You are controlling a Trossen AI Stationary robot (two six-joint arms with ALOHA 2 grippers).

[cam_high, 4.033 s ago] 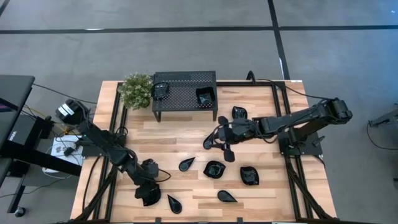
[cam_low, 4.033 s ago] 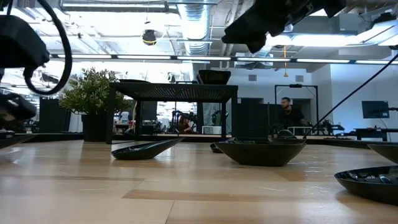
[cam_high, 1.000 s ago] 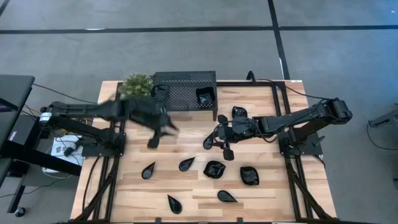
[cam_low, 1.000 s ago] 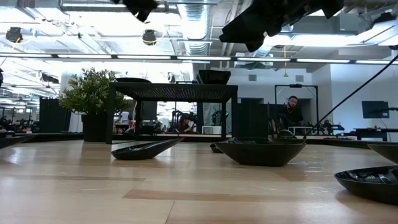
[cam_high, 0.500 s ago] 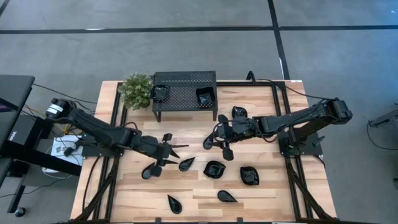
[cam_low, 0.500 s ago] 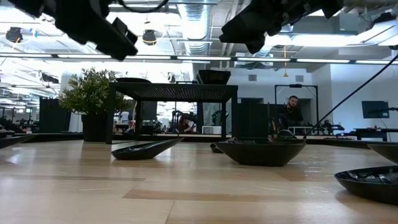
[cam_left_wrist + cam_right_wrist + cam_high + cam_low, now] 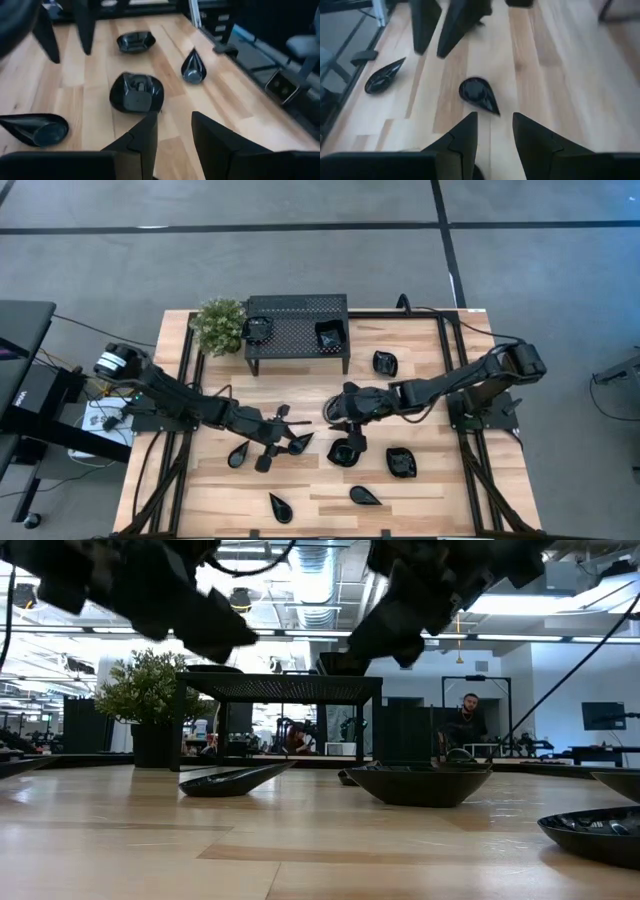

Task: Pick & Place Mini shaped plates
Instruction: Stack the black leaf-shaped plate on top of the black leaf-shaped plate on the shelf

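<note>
Small glossy black plates (image 7: 401,462) lie scattered over the near half of the wooden worktop (image 7: 420,390), one more sits alone far right, and two rest on top of the black perforated rack (image 7: 297,330) at the far edge beside a green potted plant (image 7: 219,325). The left gripper (image 7: 274,438) hangs over the near-left plates, its fingers spread and grasping nothing, a teardrop plate (image 7: 299,443) just beside it. The right gripper (image 7: 492,131) hangs just right of it at mid-worktop beside a squarish plate (image 7: 346,452), its fingers parted and empty.
</note>
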